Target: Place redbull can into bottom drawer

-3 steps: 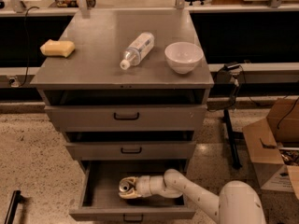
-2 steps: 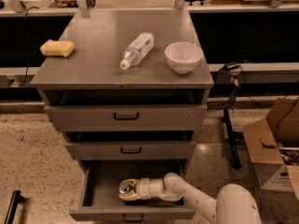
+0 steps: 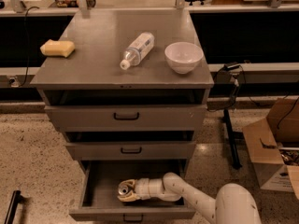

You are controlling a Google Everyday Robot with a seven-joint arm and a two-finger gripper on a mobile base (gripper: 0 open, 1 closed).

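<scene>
The bottom drawer (image 3: 100, 204) of the grey cabinet is pulled open. My arm reaches into it from the lower right. My gripper (image 3: 127, 192) sits low inside the drawer, its fingers around the redbull can (image 3: 124, 189). Only the can's silver top with pull tab shows; its body is hidden by the gripper. The can is upright at or near the drawer floor, near the middle.
On the cabinet top (image 3: 93, 71) lie a yellow sponge (image 3: 57, 48), a clear plastic bottle (image 3: 137, 50) on its side and a white bowl (image 3: 183, 57). The two upper drawers (image 3: 126, 117) are partly open. A cardboard box (image 3: 275, 143) stands at the right, a dark stand (image 3: 231, 125) beside the cabinet.
The gripper with the can has stayed in the same spot in the drawer, shifting only slightly. Nothing else has moved.
</scene>
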